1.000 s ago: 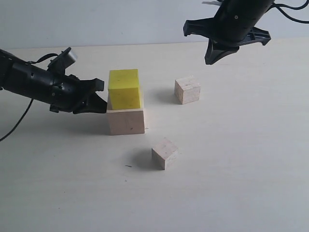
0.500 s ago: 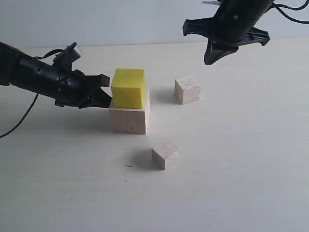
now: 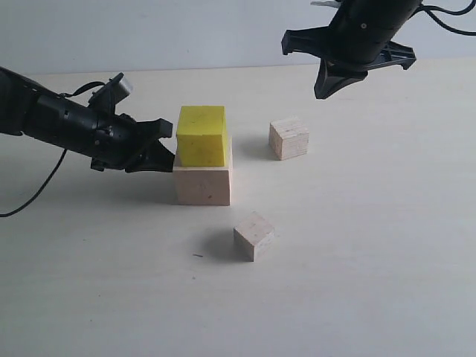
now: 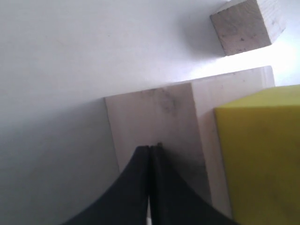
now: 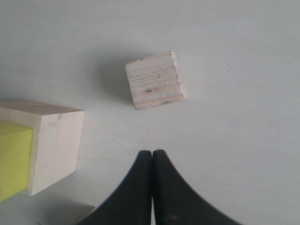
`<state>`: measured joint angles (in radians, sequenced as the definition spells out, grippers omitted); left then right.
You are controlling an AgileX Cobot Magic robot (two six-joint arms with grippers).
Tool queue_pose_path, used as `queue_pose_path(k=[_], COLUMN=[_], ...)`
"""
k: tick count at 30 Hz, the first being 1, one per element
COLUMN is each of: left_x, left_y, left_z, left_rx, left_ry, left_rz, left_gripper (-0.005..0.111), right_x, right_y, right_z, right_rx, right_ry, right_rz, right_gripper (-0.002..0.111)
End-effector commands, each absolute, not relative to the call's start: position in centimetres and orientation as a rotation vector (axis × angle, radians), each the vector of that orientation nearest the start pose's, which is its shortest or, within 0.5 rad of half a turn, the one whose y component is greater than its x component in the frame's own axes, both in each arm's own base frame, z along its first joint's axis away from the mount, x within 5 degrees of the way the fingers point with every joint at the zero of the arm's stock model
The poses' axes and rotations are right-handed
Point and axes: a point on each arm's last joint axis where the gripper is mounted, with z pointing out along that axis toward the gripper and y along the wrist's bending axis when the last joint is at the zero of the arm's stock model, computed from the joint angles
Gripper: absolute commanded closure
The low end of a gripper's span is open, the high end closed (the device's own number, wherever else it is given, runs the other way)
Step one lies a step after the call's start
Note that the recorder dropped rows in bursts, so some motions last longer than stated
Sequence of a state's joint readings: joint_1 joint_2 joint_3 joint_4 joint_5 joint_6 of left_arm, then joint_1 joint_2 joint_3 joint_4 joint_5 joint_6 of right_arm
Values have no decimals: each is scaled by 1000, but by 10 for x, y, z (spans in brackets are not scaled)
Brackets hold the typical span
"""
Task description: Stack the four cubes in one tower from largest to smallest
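The bright yellow cube [image 3: 201, 135] sits on the large pale wooden cube [image 3: 203, 185] near the table's middle. My left gripper [image 3: 169, 157] is shut and empty, its closed tips pressed against the large cube's left side; the left wrist view shows the tips [image 4: 150, 149] touching that cube [image 4: 154, 117] beside the yellow one [image 4: 260, 154]. One small wooden cube [image 3: 288, 139] rests right of the stack, another [image 3: 253, 235] in front of it. My right gripper [image 3: 331, 83] hangs shut and empty high above the far right, over the small cube [image 5: 155, 80].
The pale tabletop [image 3: 372, 245] stretches around the cubes. A black cable [image 3: 30, 195] trails from the left arm across the table's left side. A light wall stands behind the table's far edge.
My left gripper has pushed to the right, sliding the large cube and the yellow cube on it a little rightward. The right arm has stayed where it was.
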<state>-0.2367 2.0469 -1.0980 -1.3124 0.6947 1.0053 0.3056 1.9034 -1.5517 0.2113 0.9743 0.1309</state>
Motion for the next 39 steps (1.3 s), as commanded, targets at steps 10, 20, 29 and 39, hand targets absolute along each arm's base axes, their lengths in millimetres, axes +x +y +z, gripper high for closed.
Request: queue_pose_path(k=[10,20,29,39], left_x=[352,352,358,349], left_y=[-147,-148,-125,-74], left_z=[121,121,136,212], left_rx=[252,252,210,160], left_ry=[2625,2629,2604,2458], left_rz=[-1086,-1097,-1047,-884], left_gripper=[107,107,107,107], right_x=[382,382,382,385], right_y=[135,135,135,117], right_z=[254,254,255,269], right_rx=[-129,-130,-137,-240], right_ry=[2814,2814,2815,2721], right_rz=[371,369,363,119], right_gripper=[108,108,108,108])
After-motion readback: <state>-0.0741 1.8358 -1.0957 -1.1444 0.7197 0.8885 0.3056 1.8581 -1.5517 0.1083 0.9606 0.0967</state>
